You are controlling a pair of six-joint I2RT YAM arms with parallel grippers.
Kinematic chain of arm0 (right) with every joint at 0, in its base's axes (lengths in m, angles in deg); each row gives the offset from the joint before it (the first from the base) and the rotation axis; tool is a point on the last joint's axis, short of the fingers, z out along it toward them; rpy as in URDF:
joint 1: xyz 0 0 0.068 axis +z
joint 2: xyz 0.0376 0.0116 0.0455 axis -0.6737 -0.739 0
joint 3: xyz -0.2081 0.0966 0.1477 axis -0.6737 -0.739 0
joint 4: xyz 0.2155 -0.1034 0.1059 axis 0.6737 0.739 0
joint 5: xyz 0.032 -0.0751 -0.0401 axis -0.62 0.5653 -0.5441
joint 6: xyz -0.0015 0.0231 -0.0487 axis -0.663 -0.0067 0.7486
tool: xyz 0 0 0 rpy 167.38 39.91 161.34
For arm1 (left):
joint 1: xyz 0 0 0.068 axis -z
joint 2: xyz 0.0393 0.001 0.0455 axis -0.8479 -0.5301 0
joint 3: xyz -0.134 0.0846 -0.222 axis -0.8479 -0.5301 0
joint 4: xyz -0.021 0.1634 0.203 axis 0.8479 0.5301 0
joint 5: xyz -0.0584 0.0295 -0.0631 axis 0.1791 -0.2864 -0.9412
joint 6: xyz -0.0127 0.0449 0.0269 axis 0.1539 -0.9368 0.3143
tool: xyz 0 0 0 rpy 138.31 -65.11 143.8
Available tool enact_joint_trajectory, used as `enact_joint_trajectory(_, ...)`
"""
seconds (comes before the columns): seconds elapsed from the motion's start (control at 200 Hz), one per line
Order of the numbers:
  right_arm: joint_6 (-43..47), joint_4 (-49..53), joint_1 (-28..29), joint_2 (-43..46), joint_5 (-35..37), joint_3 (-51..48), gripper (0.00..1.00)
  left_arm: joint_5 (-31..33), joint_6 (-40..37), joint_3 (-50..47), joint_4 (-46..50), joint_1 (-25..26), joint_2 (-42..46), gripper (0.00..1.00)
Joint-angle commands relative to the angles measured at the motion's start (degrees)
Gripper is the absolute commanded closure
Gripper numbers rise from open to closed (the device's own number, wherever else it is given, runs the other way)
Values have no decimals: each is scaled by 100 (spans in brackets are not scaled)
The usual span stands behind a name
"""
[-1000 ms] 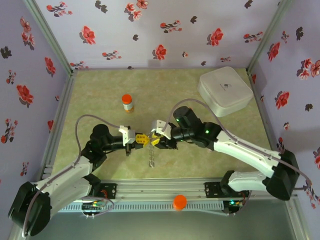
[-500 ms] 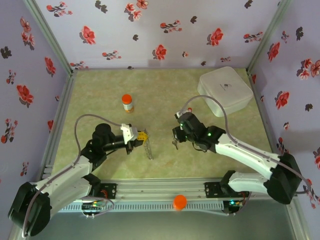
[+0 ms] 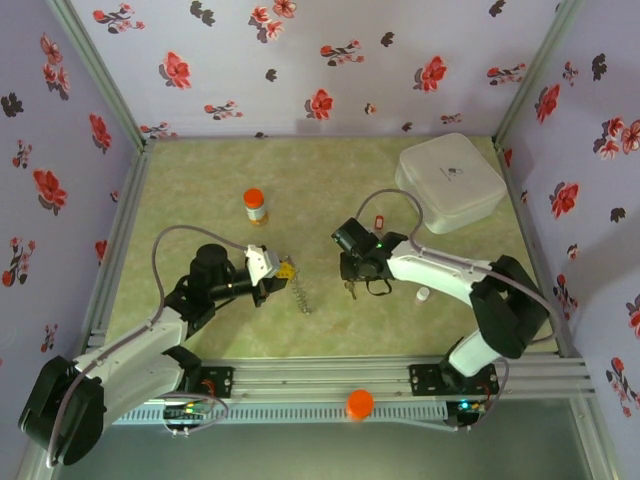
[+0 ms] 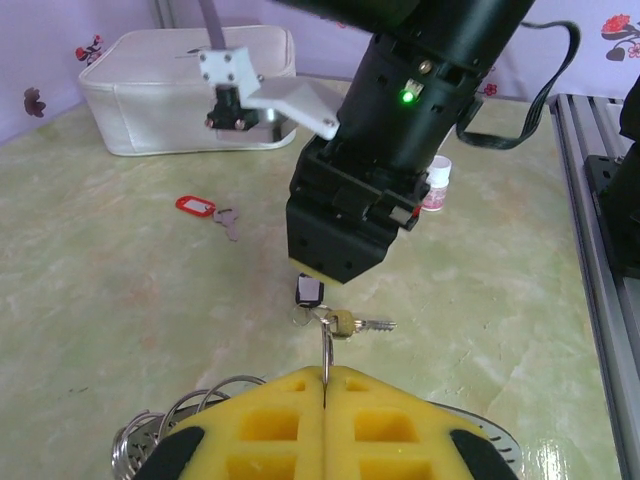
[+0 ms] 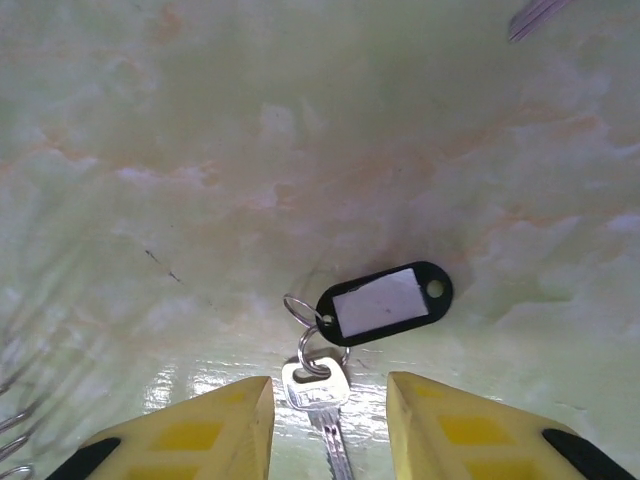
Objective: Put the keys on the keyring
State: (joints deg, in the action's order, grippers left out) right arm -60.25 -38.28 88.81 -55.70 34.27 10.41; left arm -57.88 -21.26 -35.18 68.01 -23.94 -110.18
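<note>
Since a second ago, the right gripper (image 3: 349, 278) has been drawn away from the left gripper (image 3: 285, 270), which it met at mid-surface. It is now set to that gripper's right, with a strip of bare surface (image 3: 200, 180) between them. Its forearm has been swung inward, so that the red-tagged key (image 3: 379, 221) and a small white cap (image 3: 422, 294) are uncovered. The left gripper is hardly shifted.

The left jaws are pressed together on the thin wire of the keyring (image 4: 128, 448), whose silvery coils are hung below them toward the surface. The right jaws are spread, one on each side of the dark-tagged key (image 5: 385, 303). That key is laid flat on the surface under them and is touched by neither.

Open ground is found across the far middle and the left of the surface, broken by an orange-capped bottle (image 3: 255, 206) alone. The far right corner is taken by a white case (image 3: 450, 182), set close to the flowered walls (image 3: 300, 60). The near edge is closed by a metal rail (image 3: 320, 375).
</note>
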Motion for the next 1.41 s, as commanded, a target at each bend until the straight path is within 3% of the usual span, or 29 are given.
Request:
enact_joint_trajectory(0.0, -345, -37, 63, -246, -91, 153, 64, -12, -164, 231, -62, 32, 20, 100)
enact_joint_trajectory(0.455, -160, 344, 266, -865, 361, 600, 67, -90, -213, 254, -35, 33, 25, 100)
enact_joint_trajectory(0.635, 1442, 389, 147, -648, -47, 702, 69, -155, -205, 271, -35, 32, -33, 100)
enact_joint_trajectory(0.835, 2967, 1033, -412, -724, -1084, 1051, 66, -218, -181, 283, -62, 32, -52, 100)
enact_joint_trajectory(1.225, 4041, 1692, -814, -1565, -1693, 1892, 68, -227, -229, 280, 9, 32, -3, 100)
enact_joint_trajectory(1.4, 4340, 2122, -814, -2008, -1550, 2279, 70, -219, -250, 262, 15, 32, 13, 100)
